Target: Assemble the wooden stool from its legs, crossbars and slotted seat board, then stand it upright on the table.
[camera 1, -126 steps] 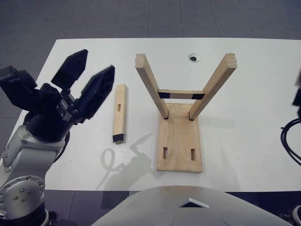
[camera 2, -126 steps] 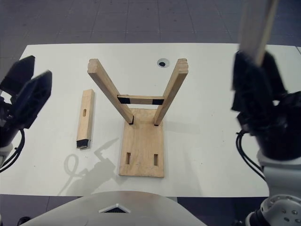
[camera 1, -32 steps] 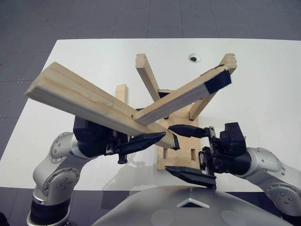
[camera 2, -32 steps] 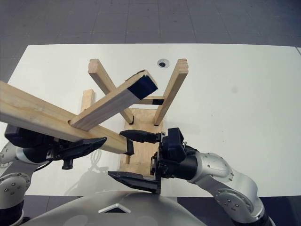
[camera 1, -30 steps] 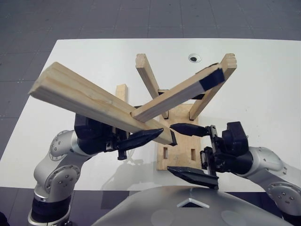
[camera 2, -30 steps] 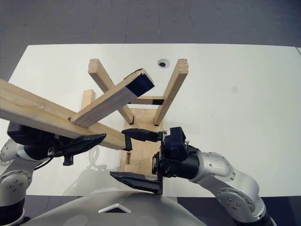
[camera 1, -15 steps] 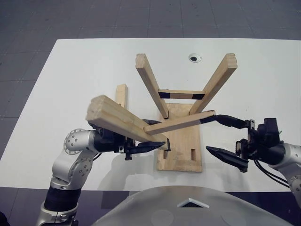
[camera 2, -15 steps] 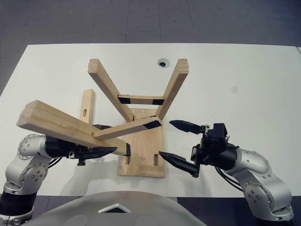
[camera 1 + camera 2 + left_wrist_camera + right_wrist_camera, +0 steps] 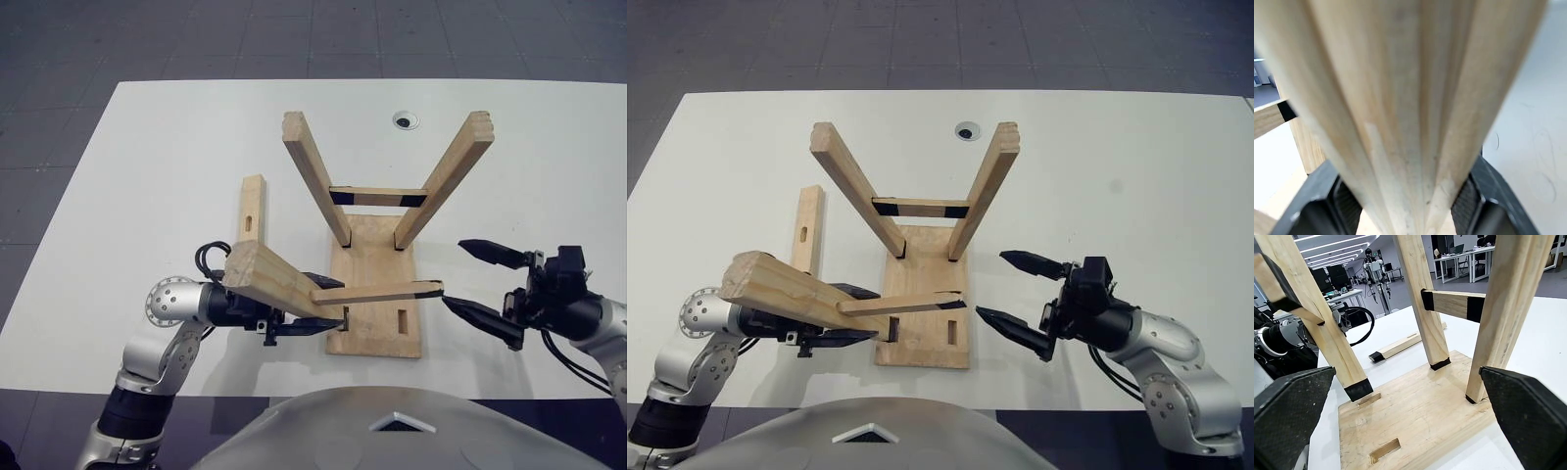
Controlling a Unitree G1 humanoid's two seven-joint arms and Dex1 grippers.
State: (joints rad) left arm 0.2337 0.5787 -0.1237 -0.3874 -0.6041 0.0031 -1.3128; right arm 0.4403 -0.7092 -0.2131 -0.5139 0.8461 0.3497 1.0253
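Observation:
The slotted seat board [image 9: 377, 262] lies flat on the white table. Two legs [image 9: 313, 176] stand tilted in its far slots, joined by a crossbar [image 9: 377, 196]. My left gripper [image 9: 318, 321] is shut on a third leg [image 9: 263, 277], whose black-taped lower end [image 9: 1357, 389] sits right beside the near-left slot [image 9: 1369, 400]. A second crossbar [image 9: 377, 292] sticks out of that leg over the board. Its taped tip reaches toward my right gripper [image 9: 454, 274], which is open just right of the board. The held leg [image 9: 1400, 98] lies between the left fingers [image 9: 1317, 200].
A loose fourth leg [image 9: 251, 211] lies on the table left of the board. A cable hole [image 9: 403, 119] is at the back of the table [image 9: 147, 147]. The table's front edge runs close behind both grippers. Bare table spreads to the far left and right.
My left gripper has lowered the leg and its crossbar from high above down to the board's near-left slot. My right gripper has moved rightward off the board and stayed open.

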